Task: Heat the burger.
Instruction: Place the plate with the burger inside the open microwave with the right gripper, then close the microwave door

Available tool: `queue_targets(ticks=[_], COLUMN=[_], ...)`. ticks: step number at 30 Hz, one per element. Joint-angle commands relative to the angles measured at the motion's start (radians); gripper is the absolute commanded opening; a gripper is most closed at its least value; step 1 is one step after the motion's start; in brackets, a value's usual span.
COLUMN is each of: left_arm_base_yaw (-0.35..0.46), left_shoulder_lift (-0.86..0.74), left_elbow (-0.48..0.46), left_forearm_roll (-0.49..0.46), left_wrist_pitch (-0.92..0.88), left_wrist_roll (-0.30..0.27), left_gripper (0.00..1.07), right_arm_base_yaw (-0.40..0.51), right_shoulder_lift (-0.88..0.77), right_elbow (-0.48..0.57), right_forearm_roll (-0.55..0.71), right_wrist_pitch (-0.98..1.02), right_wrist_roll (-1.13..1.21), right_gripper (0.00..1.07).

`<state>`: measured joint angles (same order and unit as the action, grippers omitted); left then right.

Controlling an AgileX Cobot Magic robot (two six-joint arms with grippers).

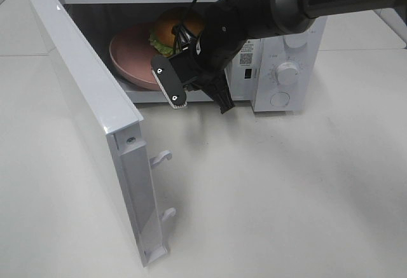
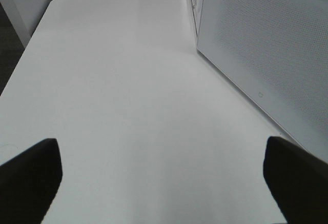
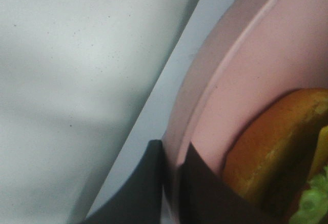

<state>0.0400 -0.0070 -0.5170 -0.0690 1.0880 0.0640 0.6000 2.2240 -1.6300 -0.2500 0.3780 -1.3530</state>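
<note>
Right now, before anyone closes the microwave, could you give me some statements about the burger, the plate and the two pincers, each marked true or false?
1. The microwave door stands open. True.
2. The burger sits on a pink plate. True.
3. The left pincer holds the burger. False: it is open and empty above the table.
4. The pink plate stands on the table in front of the microwave. False: it is in the microwave's opening.
5. The right pincer is closed on the rim of the pink plate. True.
</note>
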Motion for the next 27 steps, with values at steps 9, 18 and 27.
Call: queue_targets(ticks=[9,18,27], left_arm_base_yaw=[0.002,0.002,0.002], left_shoulder_lift=[-0.012,-0.012,-0.012], left_elbow=[-0.001,-0.001,-0.001], left_forearm_roll=[-0.001,-0.001,-0.001], left_wrist_pitch=[-0.018,-0.018,-0.018], left_wrist_roll=[-0.001,-0.001,-0.001], left_gripper=[1.00,1.00,1.00], right_arm_base_yaw=[-0.004,-0.004,-0.004], right_shoulder_lift=[-0.020,-0.024,-0.078], right_elbow=[-0.014,-0.012,0.078], right_forearm_roll=[-0.012,-0.012,-0.012], right_wrist_pitch=[-0.044,-0.043,-0.043], right_wrist_roll=[0.023,0.078,0.105], right_gripper=[0.05,0.36,0.47])
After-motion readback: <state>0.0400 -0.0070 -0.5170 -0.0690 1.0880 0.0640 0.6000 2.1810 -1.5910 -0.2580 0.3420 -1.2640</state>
